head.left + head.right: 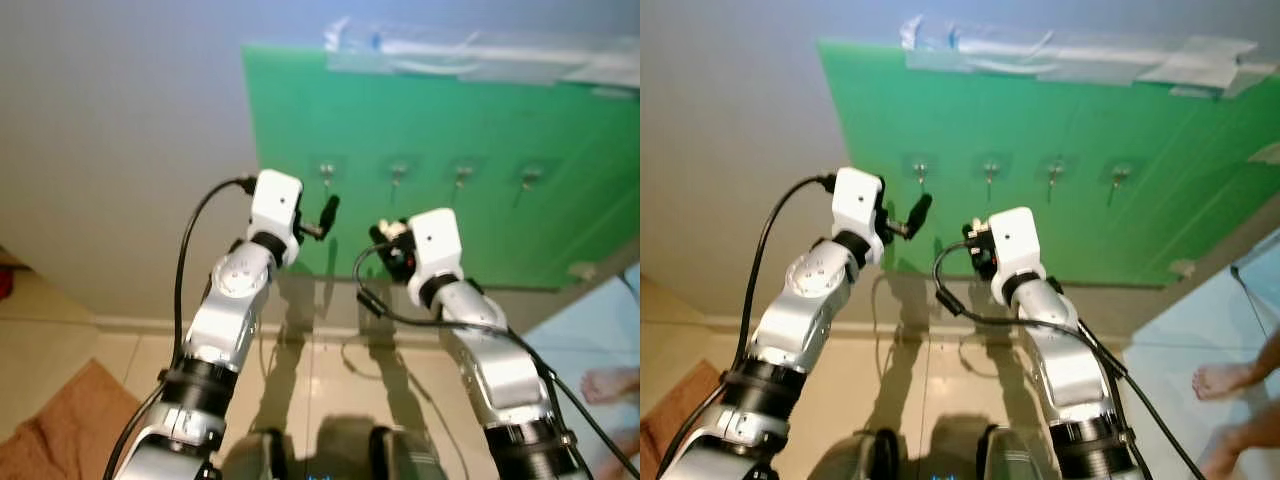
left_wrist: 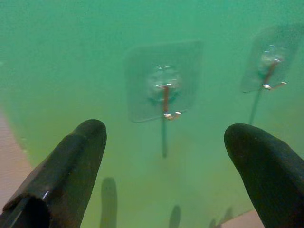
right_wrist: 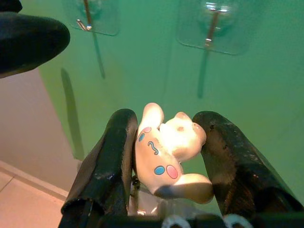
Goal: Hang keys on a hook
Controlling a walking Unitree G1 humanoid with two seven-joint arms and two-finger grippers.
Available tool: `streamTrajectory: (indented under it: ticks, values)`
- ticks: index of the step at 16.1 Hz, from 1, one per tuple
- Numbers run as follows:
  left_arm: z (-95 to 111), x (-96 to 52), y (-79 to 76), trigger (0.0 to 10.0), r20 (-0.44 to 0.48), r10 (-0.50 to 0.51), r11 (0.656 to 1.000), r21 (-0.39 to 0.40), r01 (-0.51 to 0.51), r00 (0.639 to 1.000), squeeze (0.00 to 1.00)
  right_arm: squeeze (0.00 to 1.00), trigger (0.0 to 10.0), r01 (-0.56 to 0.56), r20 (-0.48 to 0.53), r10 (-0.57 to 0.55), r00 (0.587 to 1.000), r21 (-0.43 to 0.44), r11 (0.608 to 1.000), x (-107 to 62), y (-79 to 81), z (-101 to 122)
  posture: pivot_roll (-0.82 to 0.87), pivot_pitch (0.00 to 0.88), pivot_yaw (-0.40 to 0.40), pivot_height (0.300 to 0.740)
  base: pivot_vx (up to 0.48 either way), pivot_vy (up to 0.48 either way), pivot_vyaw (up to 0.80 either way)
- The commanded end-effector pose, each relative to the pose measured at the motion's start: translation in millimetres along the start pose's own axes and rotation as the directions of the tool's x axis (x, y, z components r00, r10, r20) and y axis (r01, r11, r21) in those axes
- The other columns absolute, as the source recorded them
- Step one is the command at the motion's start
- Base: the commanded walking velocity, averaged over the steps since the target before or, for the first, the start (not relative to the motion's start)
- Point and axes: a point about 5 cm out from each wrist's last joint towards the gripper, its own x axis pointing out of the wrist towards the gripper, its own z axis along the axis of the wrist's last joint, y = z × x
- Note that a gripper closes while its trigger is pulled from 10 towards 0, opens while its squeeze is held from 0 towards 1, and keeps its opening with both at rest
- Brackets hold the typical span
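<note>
Between right pincer (image 3: 164, 156) fingers, white charm (image 3: 168, 152)

No readable text, brand, number or sign anywhere. Green board (image 1: 440, 170): plain, no lettering. Clear hook pads (image 2: 164, 80) on board: unmarked. White figure charm (image 3: 166, 152) below hook pads: only pink and blue dots plus blue squiggle, decorative marks, not letters. Tape strips (image 1: 1060, 55) along board's top edge: blank.
</note>
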Motion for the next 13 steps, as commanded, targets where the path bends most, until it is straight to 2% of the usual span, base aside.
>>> streamTrajectory:
  ticks: [1,3,9,10,11,13]
  values:
    - [3,-2.7,0.0,10.0,0.02,-0.004,1.0,0.003,0.004,1.0,0.0,0.0,0.0,-0.018,0.016,0.018,1.0,0.013,1.0,-2.2,1.7,4,-0.13,0.177,-0.002,0.74,0.0,0.0,0.0]
    - [6,-2.6,-5.5,10.0,0.039,-0.031,0.999,-0.003,0.032,0.999,0.0,0.0,0.0,-0.021,0.011,0.02,1.0,0.016,1.0,-1.8,2.1,4,-0.13,0.177,-0.002,0.74,0.0,-0.48,0.0]
    - [12,-1.7,-7.5,10.0,0.065,-0.045,0.999,0.008,0.045,0.997,0.0,0.0,0.0,-0.018,0.011,0.018,1.0,0.023,1.0,0.5,2.7,3,-0.13,0.175,0.002,0.74,0.0,-0.48,0.0]
    - [13,-1.7,-6.7,10.0,0.075,-0.036,0.999,-0.01,0.036,0.997,0.0,0.0,0.0,-0.017,0.009,0.017,1.0,0.015,1.0,0.6,2.7,4,-0.13,0.175,0.003,0.74,0.0,-0.48,0.0]
    - [14,-1.6,-5.7,10.0,0.08,-0.025,0.999,-0.025,0.027,0.996,0.0,0.0,0.0,-0.017,0.006,0.017,1.0,0.001,1.0,0.6,2.7,3,-0.13,0.175,0.003,0.74,0.0,0.0,0.0]
    - [15,-1.1,-5.0,10.0,0.085,-0.019,0.999,-0.026,0.021,0.996,0.0,0.0,0.0,-0.011,0.002,0.011,1.0,0.0,1.0,0.0,1.9,3,-0.13,0.177,0.002,0.74,0.0,0.0,0.8]
